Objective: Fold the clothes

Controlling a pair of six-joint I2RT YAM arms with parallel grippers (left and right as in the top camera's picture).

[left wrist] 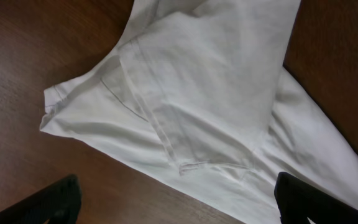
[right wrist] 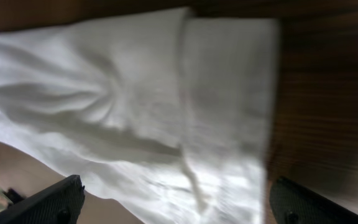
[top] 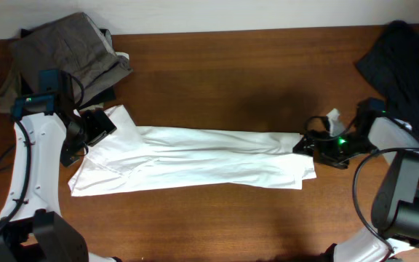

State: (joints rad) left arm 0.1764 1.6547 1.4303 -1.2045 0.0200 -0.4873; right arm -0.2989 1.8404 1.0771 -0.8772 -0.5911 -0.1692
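A white shirt (top: 195, 161) lies folded into a long strip across the middle of the brown table. My left gripper (top: 86, 135) hovers over its left, sleeve end, open and empty; the left wrist view shows the sleeve and hem (left wrist: 197, 106) between the spread fingers (left wrist: 179, 205). My right gripper (top: 313, 145) hovers at the shirt's right end, open and empty. The right wrist view shows the folded right edge (right wrist: 185, 112) between the wide fingers (right wrist: 176, 202), slightly blurred.
A grey-brown garment pile (top: 64, 51) sits at the back left corner. A dark garment (top: 406, 58) lies at the back right. A small white object (top: 333, 116) sits near the right gripper.
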